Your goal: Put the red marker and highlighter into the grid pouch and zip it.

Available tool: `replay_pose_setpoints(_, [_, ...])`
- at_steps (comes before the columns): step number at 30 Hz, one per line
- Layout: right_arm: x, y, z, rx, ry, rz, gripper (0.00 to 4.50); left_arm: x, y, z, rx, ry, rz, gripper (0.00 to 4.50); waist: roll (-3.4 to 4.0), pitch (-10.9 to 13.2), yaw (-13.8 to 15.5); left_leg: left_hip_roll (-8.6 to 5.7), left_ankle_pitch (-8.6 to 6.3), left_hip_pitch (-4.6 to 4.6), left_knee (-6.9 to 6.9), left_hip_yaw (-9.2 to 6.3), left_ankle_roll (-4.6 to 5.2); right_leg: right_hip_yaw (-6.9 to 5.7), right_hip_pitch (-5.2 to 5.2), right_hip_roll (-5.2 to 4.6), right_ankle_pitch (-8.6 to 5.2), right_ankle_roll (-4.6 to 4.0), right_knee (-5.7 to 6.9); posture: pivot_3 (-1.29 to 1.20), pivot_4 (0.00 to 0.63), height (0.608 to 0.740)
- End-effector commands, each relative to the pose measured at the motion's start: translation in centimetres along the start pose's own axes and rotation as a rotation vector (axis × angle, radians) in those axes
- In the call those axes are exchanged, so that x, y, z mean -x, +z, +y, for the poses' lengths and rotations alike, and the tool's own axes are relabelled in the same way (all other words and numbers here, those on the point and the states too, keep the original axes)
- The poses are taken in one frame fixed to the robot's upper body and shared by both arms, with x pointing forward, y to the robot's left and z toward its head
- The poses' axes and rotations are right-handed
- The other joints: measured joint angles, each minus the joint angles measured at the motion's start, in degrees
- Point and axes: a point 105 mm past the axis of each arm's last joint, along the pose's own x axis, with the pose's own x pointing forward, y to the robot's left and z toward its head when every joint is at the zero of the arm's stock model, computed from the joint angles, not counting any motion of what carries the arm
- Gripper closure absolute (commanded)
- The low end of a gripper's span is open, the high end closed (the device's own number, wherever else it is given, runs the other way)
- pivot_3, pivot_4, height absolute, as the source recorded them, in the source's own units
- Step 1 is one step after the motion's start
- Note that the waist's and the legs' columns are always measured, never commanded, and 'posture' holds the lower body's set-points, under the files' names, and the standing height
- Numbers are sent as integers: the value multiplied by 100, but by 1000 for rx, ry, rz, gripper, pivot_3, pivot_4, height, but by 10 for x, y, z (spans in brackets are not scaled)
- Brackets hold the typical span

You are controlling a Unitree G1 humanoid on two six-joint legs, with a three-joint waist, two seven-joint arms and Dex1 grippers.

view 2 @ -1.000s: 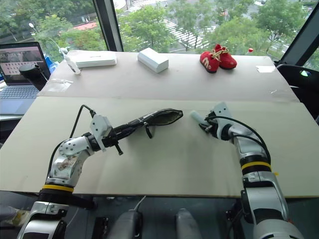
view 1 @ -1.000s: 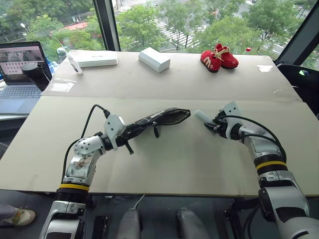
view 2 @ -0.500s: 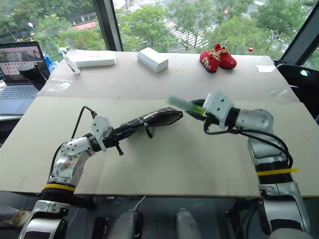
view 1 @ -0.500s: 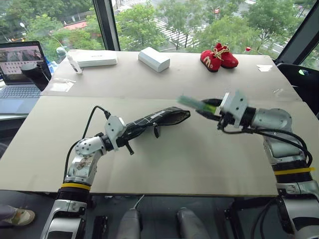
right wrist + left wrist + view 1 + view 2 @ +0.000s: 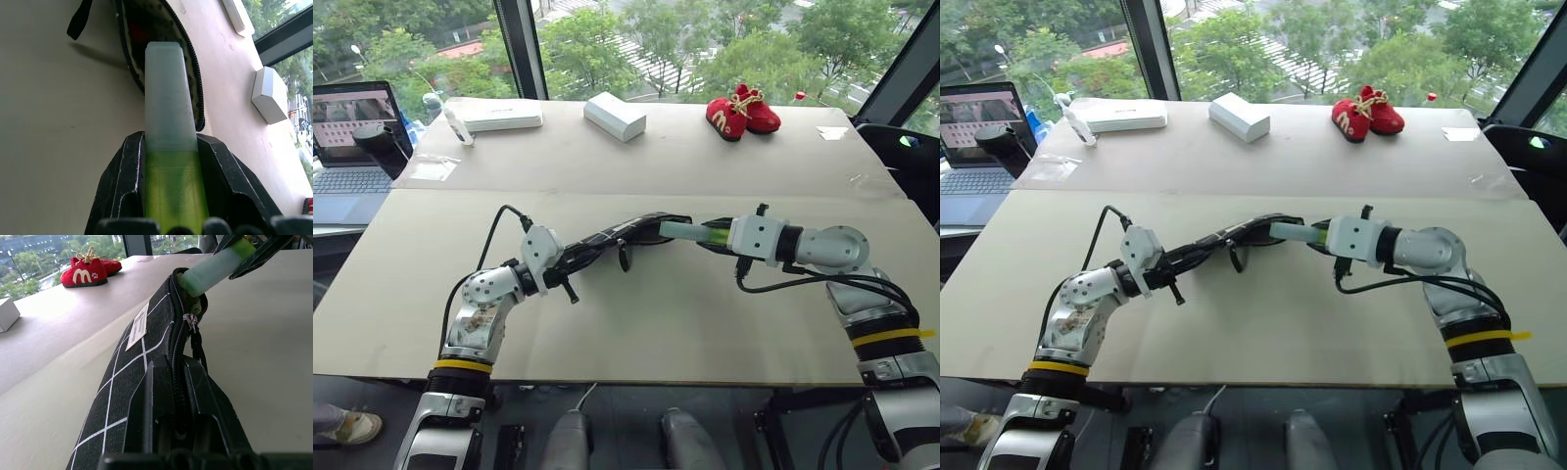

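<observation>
Honestly the risky bit is right here: the highlighter point(image 5: 685, 231) is only nosing into the mouth of the grid pouch point(image 5: 607, 238), and that opening looks narrow. If it catches the zipper edge, I'd guess the floppy fabric buckles or the pen skids out onto the table point(image 5: 636, 313).

The right gripper point(image 5: 722, 235) is clamped on the bright green end, pale end poking forward at the opening. The left gripper point(image 5: 560, 266) is pinched tight on the pouch's far end, holding it off the table. There's a hint of red inside, maybe the red marker point(image 5: 137, 32), can't say for sure.
</observation>
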Motion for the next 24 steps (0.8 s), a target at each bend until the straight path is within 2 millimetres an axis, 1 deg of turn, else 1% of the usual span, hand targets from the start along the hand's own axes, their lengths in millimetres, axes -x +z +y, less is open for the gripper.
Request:
replay_pose_setpoints(1, [-10,12,-7,79,-14,-35,3410,-8,21,-2,-35,-26,-63,4500,0,0,-8,1,0,0,0,0,0,0,0,0,0,0,0,0,150,730])
replay_pose_setpoints(5, [-25,22,-5,138,26,-63,3410,-10,23,-6,-32,-45,-63,4500,0,0,-9,1,0,0,-1,0,0,0,-1,0,0,0,0,0,150,730])
replay_pose_setpoints(9, [-48,46,0,204,86,-137,3410,-12,26,-9,-30,-61,-67,4500,0,0,-30,2,0,0,-1,0,0,0,-2,1,0,-1,1,0,150,730])
replay_pose_setpoints(13, [-66,63,7,254,123,-193,3410,-13,27,-9,-32,-64,-71,4500,0,0,-18,2,0,1,-3,-1,0,0,-3,1,1,-1,2,0,150,730])
replay_pose_setpoints(18, [-75,70,13,271,144,-229,3410,-14,29,-8,-35,-63,-75,4500,0,0,17,0,0,0,1,-1,-1,-2,0,-2,1,-1,3,0,150,730])
replay_pose_setpoints(19, [-76,72,14,245,148,-235,3410,-14,29,-8,-38,-59,-76,4500,0,0,11,1,0,0,1,-1,0,-2,0,-2,1,-1,3,0,150,730])
replay_pose_setpoints(20, [-76,70,12,218,136,-224,2402,-13,30,-7,-40,-56,-77,4500,0,0,2,2,0,1,1,-1,0,-2,-1,-1,1,-1,4,0,150,730])
replay_pose_setpoints(22, [-75,64,6,200,111,-197,1907,-12,30,-6,-41,-52,-77,4500,0,0,-11,3,0,2,0,-2,0,-2,-2,1,1,-2,6,0,150,730])
replay_pose_setpoints(23, [-72,60,0,199,86,-185,1433,-11,30,-7,-41,-51,-77,4500,0,0,-12,3,0,1,0,-2,0,-2,-2,1,1,-2,7,0,150,730])
replay_pose_setpoints(24, [-68,57,-5,194,68,-177,1161,-11,30,-7,-41,-51,-76,4500,0,0,-12,3,0,1,0,-2,0,-2,-3,0,1,-2,8,0,150,730])
